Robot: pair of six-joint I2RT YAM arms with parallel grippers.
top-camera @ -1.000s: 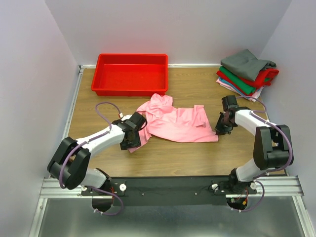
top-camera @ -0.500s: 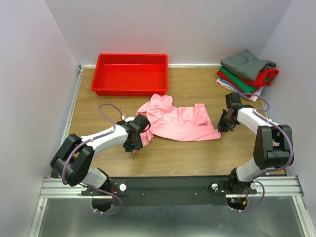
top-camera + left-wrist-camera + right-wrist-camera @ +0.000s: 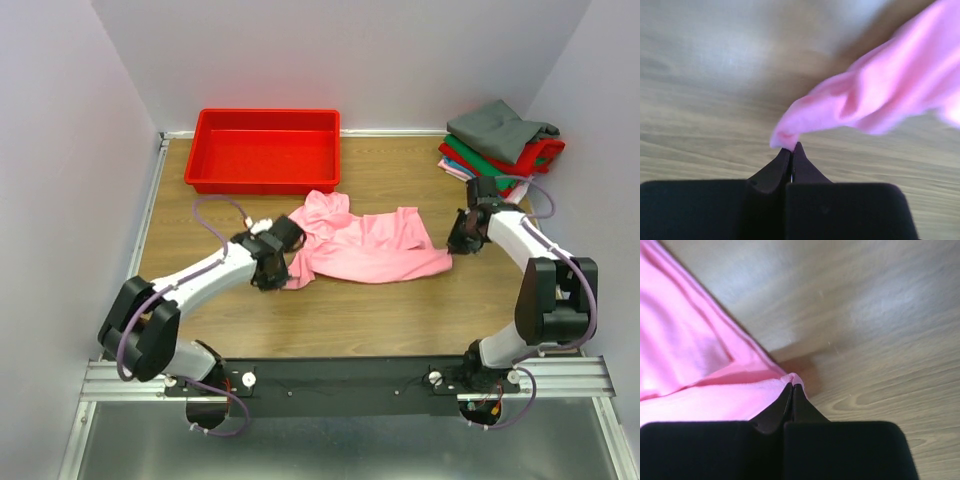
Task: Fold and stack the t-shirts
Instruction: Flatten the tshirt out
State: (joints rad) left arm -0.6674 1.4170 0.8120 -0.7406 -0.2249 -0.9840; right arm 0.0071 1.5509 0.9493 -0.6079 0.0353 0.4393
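A light pink t-shirt [image 3: 365,246] lies rumpled across the middle of the wooden table. My left gripper [image 3: 283,272] is shut on its left corner, and the wrist view shows a pink fold [image 3: 840,107] pinched at the closed tips [image 3: 791,148] and lifted off the wood. My right gripper [image 3: 455,243] is shut on the shirt's right corner [image 3: 791,378], the pink cloth [image 3: 690,370] spreading away to the left. Folded grey, red and green t-shirts [image 3: 503,147] sit stacked at the back right.
A red plastic tray [image 3: 265,150] stands at the back left, close behind the pink shirt's bunched top. White walls close in the table on three sides. The arms' mounting rail [image 3: 340,380] runs along the near edge.
The left gripper has closed on the shirt's left corner and moved back toward the tray. The right gripper has carried its corner back and to the right, stretching the shirt.
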